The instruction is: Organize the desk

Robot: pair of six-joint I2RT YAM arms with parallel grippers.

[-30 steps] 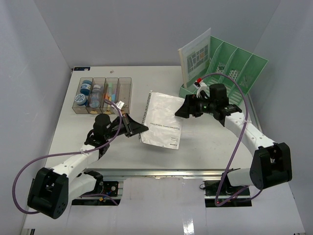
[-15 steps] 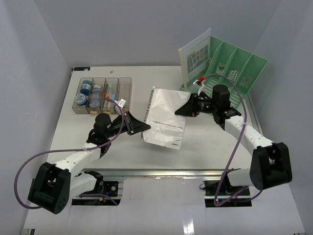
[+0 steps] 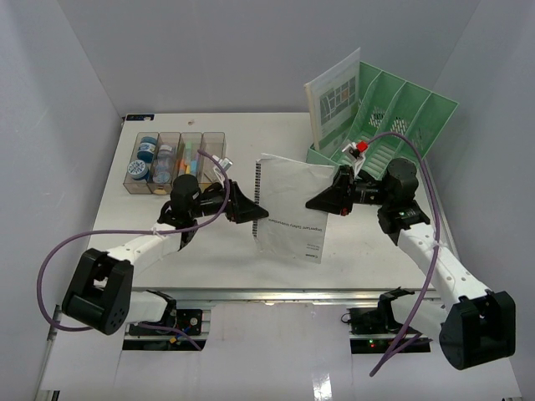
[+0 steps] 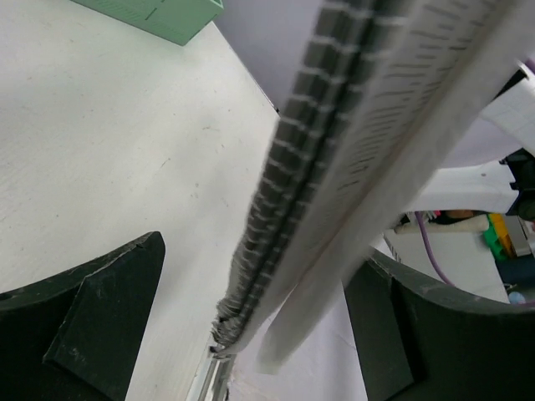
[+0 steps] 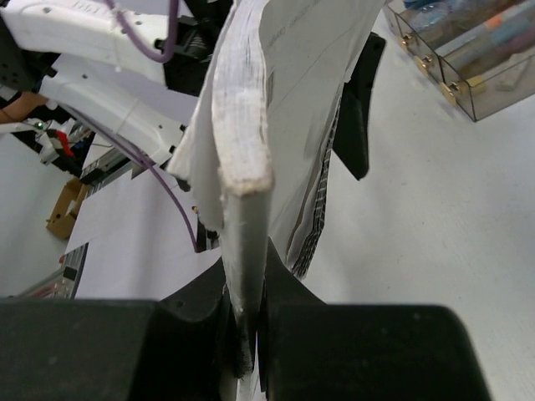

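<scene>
The right gripper (image 3: 313, 202) is pinched tight on the right edge of a spiral-bound booklet (image 3: 288, 209), holding it raised and tilted over the middle of the desk (image 3: 359, 242). I cannot tell whether its lower corner touches the surface. The left gripper (image 3: 255, 209) stands wide, one finger (image 4: 92, 326) on either side of the booklet's wire spine, neither seeming to press on it. The white desk spreads beneath both arms, with its metal rail (image 3: 276, 294) along the 6 o'clock edge. At 1 o'clock sits a green file rack (image 3: 401, 117) with a printed booklet (image 3: 333, 96) standing in its leftmost slot. At 10 o'clock a clear four-compartment tray (image 3: 175, 154) holds blue-lidded jars and coloured bits.
</scene>
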